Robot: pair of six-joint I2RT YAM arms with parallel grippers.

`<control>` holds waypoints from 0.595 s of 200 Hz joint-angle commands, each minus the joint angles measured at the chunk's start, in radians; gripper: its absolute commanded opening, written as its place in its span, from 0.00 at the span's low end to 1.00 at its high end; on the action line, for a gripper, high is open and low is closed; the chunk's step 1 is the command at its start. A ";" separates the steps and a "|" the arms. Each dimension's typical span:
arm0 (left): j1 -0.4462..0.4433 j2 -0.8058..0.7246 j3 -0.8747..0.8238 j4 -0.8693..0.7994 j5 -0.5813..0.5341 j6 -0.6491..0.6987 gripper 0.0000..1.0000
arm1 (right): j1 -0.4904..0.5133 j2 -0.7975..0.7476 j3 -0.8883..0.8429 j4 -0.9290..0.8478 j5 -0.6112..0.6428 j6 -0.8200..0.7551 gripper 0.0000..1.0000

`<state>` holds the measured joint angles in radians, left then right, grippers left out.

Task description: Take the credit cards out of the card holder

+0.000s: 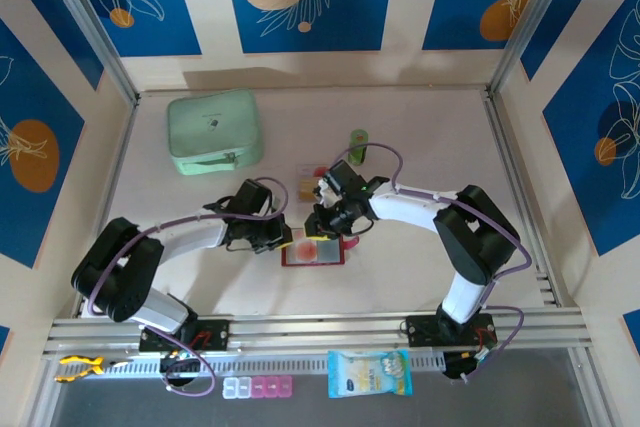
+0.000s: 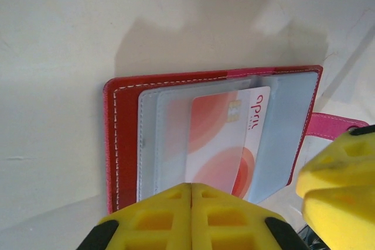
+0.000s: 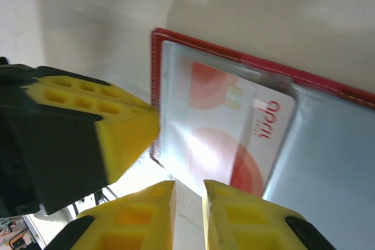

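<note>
The dark red card holder lies open on the table between both grippers. A white credit card with red circles sits in a clear sleeve, its right edge sticking out; it is also visible in the right wrist view. The holder's red cover and pink strap tab show around it. My left gripper is shut, tips over the holder's left end. My right gripper stands open by a narrow gap at the sleeve's edge, with bare table showing through it. Small tan cards lie behind the holder.
A mint-green zip case stands at the back left. A small green object sits behind the right gripper. A blue and white packet and small pill boxes lie in front of the arm bases.
</note>
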<state>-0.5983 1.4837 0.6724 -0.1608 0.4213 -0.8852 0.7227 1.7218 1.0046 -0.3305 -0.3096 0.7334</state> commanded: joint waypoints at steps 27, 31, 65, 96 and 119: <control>-0.023 0.059 0.023 0.022 0.027 -0.008 0.06 | -0.014 -0.024 -0.038 -0.025 0.010 0.014 0.21; -0.022 0.062 0.023 0.026 0.030 -0.009 0.06 | -0.015 -0.024 -0.040 -0.025 0.011 0.014 0.21; -0.022 0.076 0.011 0.037 0.028 -0.008 0.05 | -0.019 -0.010 -0.044 -0.027 0.012 0.011 0.22; -0.022 0.088 0.003 0.035 0.024 -0.008 0.05 | -0.019 0.003 -0.045 -0.027 0.013 0.008 0.22; -0.021 0.090 0.000 0.024 0.018 -0.003 0.05 | -0.021 0.010 -0.050 -0.025 0.017 0.006 0.23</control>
<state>-0.6136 1.5555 0.6811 -0.1291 0.4343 -0.8848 0.7082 1.7226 0.9718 -0.3382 -0.2943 0.7338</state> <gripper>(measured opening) 0.061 0.224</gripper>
